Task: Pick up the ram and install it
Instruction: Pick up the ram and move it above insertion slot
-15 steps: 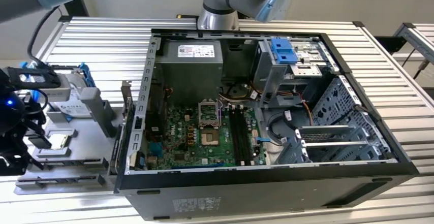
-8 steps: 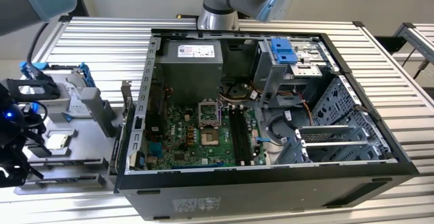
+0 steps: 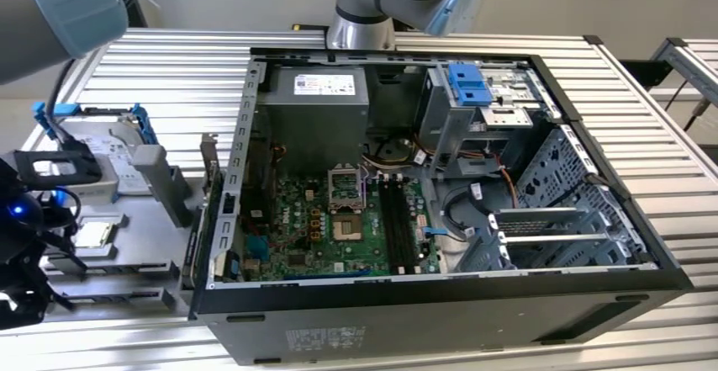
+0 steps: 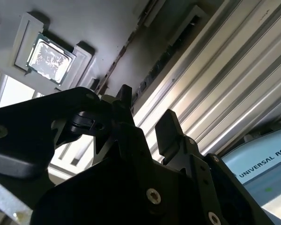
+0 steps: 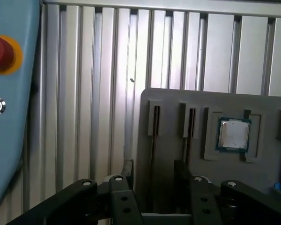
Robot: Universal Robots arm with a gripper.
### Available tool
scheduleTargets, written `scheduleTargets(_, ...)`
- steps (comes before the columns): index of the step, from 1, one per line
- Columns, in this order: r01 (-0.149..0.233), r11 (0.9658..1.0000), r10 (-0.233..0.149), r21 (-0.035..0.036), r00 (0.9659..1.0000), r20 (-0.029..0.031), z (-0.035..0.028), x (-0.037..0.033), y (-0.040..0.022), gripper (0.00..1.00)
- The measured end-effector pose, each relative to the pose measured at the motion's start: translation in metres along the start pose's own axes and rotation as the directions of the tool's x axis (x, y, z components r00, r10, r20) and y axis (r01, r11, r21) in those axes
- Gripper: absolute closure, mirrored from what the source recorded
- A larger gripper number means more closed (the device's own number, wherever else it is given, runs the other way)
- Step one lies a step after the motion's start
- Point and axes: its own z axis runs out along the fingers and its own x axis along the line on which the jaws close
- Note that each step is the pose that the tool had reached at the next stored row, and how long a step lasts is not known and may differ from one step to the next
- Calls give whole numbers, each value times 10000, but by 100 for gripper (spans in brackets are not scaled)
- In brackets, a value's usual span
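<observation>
- Fingers (image 5: 180, 169) of the gripper (image 5: 153, 171) stand well apart in both wrist views, and nothing is clamped between them.
- In the first wrist view the open gap sits over a thin dark strip, the ram (image 5: 153, 138). It is seen edge-on, standing in a narrow groove of the grey tray (image 5: 168, 96).
- Whether either finger touches the ram cannot be told.
- A second narrow groove (image 5: 189, 126) runs just beside the first, toward the middle of the tray. Whether it holds another stick cannot be told.
- Beyond that groove, the square silver processor chip (image 5: 234, 133) lies flat in its own recess in the tray.
- In the second wrist view the ram (image 4: 118, 61) shows as a dark line between the chip and the tray's edge, running toward the fingertips.
- In the exterior view the tray lies on the slatted metal table (image 3: 168, 68), near the table's edge at the exterior view's left. It sits just beside the open computer case (image 3: 449, 325).
- At the tray's far end rests a hard drive in a blue bracket (image 3: 96, 148).
- Inside the case the green motherboard (image 3: 336, 228) lies exposed, well apart from the gripper.
</observation>
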Motion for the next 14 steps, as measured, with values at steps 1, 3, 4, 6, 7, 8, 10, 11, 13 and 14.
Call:
scheduleTargets(1,-1,10000,1,0,10000,0,18,3,0,0)
scheduleTargets(3,0,10000,0,-1,10000,-2,53,7,-1,0)
scheduleTargets(4,0,10000,0,0,10000,-1,72,8,-2,0)
scheduleTargets(6,0,10000,0,0,10000,-1,108,10,-2,0)
scheduleTargets(7,0,10000,0,-2,10000,-2,127,11,-3,0)
scheduleTargets(8,1,10000,-1,-1,10000,-1,145,11,-4,0)
scheduleTargets(10,1,10000,-1,-2,10000,-2,180,12,-4,0)
scheduleTargets(11,1,10000,-1,-1,10000,-2,196,12,-5,0)
scheduleTargets(13,1,10000,-1,-1,10000,-1,230,13,-5,0)
scheduleTargets(14,1,10000,-1,0,10000,-1,246,13,-6,0)
